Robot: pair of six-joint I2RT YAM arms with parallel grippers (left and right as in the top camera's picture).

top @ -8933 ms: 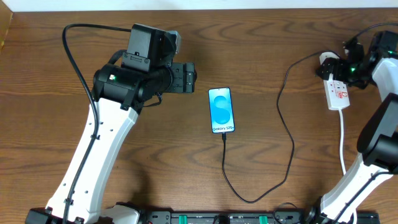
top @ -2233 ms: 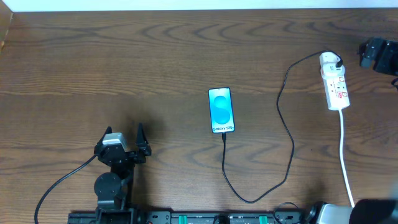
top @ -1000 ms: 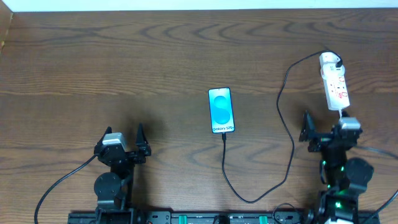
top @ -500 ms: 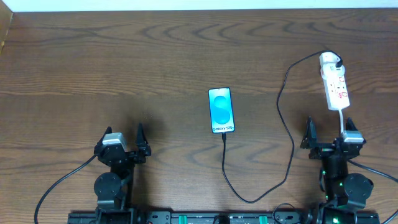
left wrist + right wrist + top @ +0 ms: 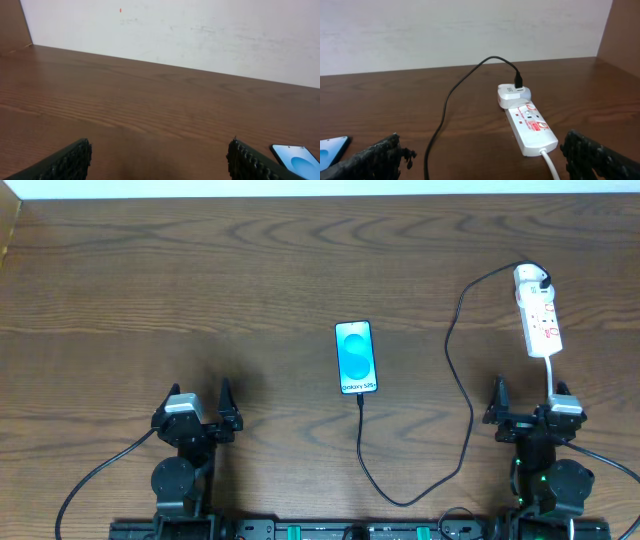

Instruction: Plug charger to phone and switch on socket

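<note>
The phone (image 5: pixel 357 357) lies screen up at the table's middle, its blue screen lit. The black charger cable (image 5: pixel 462 430) runs from the phone's near end, loops toward the front edge and rises to a white plug (image 5: pixel 531 276) seated in the socket (image 5: pixel 541 320), a white power strip at the far right. My left gripper (image 5: pixel 198 398) is open and empty at the front left. My right gripper (image 5: pixel 528 402) is open and empty at the front right, just in front of the strip. The right wrist view shows the socket (image 5: pixel 531 125), plug (image 5: pixel 514 94) and cable (image 5: pixel 446 112) ahead of my right gripper (image 5: pixel 482 160).
The strip's white cord (image 5: pixel 552 395) runs down beside my right gripper toward the front edge. The left wrist view shows my left gripper (image 5: pixel 159 165) over bare wood, the phone's corner (image 5: pixel 296 157) at lower right and a white wall behind.
Both arms have drawn back from the table's far part to the front edge. The right gripper left the socket and drew back to the front right. Phone, cable and strip have not moved.
</note>
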